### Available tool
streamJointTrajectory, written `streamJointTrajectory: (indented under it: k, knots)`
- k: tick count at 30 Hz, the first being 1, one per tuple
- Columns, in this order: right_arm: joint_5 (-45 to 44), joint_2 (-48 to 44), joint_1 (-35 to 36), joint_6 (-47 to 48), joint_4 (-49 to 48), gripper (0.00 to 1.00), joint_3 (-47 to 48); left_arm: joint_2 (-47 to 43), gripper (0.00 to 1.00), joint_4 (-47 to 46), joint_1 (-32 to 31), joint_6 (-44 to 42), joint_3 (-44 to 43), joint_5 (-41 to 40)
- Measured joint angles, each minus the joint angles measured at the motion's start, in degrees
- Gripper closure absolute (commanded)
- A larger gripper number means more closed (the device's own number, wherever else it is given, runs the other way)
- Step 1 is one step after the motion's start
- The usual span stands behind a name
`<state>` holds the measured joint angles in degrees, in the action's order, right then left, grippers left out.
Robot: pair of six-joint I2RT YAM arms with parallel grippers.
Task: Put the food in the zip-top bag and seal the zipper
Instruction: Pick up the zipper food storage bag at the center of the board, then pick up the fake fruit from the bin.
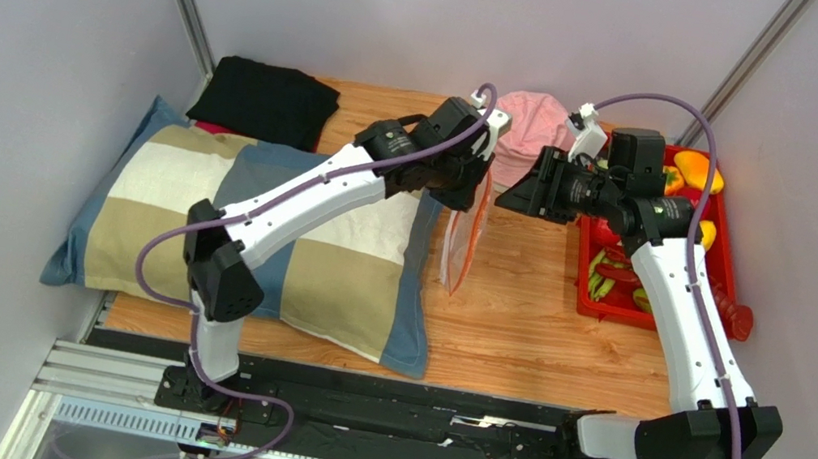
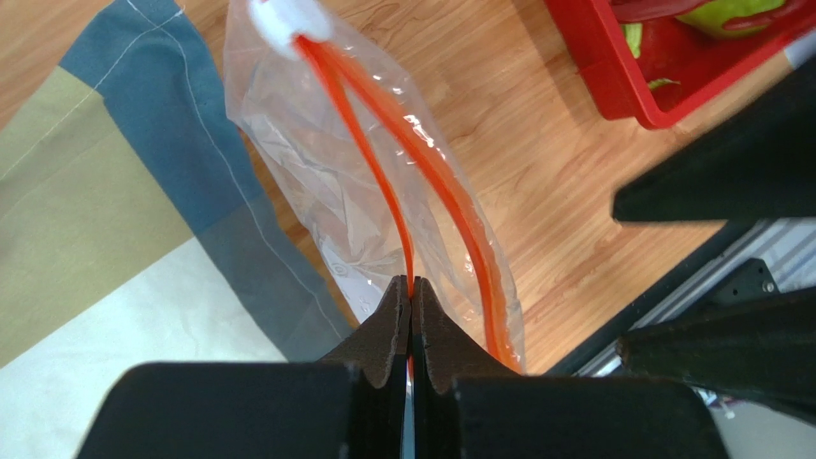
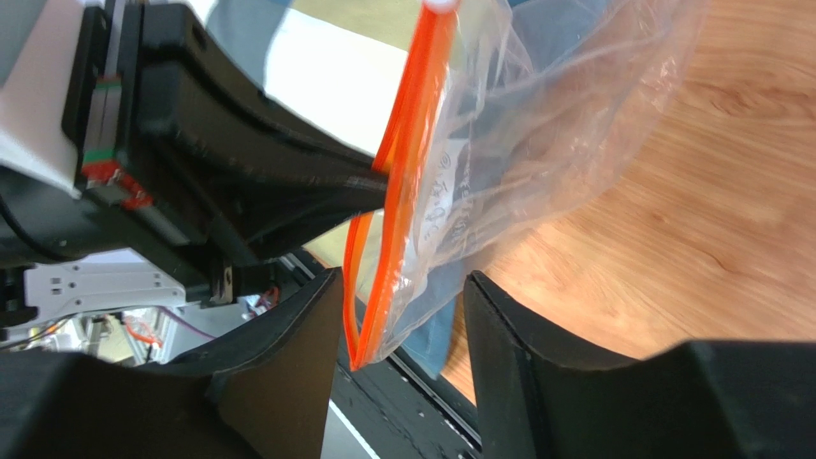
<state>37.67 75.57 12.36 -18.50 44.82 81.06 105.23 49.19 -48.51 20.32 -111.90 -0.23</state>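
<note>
Zip-top bag (image 1: 460,250): hangs edge-on from the left gripper (image 2: 411,308), over the wooden table (image 1: 525,310), between the checked pillow (image 1: 256,218) on the left and the red tray (image 1: 610,316) on the right.
Zipper (image 2: 450,201): both wrist views show its two orange lips parted, joining at a white slider (image 2: 287,19).
Left gripper: clenched on one zipper lip.
Right gripper (image 3: 402,287): released; its own camera shows the fingers still short of a zipper-end corner of the bag, which the top view hides.
Food (image 1: 697,171): in the tray at the far right, seen most fully from above.
</note>
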Motion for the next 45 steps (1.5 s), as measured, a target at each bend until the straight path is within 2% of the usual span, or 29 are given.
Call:
streamJointTrajectory:
  k: [6,11,16,24,27,30,33,36,37,40,45]
  knots:
    - [-6.34,0.09,0.04,1.33,4.63,0.52,0.0,5.88,1.0,0.28,-0.07,2.89,-3.15,-0.31]
    - [-10.49,0.09,0.07,1.38,5.88,0.43,-0.46,8.09,1.0,0.17,-0.28,5.68,-4.39,0.44]
    - [-13.9,-0.07,0.39,2.16,5.73,0.4,-0.94,11.89,1.0,-0.85,-0.26,8.09,-9.05,2.01]
    - [-21.07,-6.73,3.23,4.83,1.49,0.42,-14.08,13.75,1.0,-1.88,-0.26,10.67,-10.75,4.66]
    - [-23.47,-6.99,4.22,5.2,-0.74,0.43,-15.61,14.08,1.0,-1.95,-0.28,11.15,-10.75,5.49]
    - [-24.74,-5.35,4.5,5.07,-3.39,0.46,-15.37,14.27,1.0,-2.03,-0.26,11.47,-10.78,6.12]
    - [-26.16,-2.45,4.5,4.83,-4.81,0.55,-14.51,14.32,1.0,-2.1,-0.28,11.5,-10.78,6.38]
    - [-26.91,0.48,4.46,4.81,-5.11,0.74,-13.46,14.32,1.0,-2.08,-0.26,11.32,-10.78,6.16]
    - [-26.95,1.22,4.35,4.76,-5.01,0.84,-13.25,14.32,1.0,-2.05,-0.24,11.19,-10.78,6.1]
    - [-26.6,2.08,3.69,5.31,-4.44,1.0,-13.11,13.77,1.0,-2.01,0.66,10.4,-9.88,5.99]
    - [-22.49,1.92,-1.86,6.73,-3.04,1.0,-13.11,9.27,1.0,0.59,5.01,5.51,-5.25,9.25]
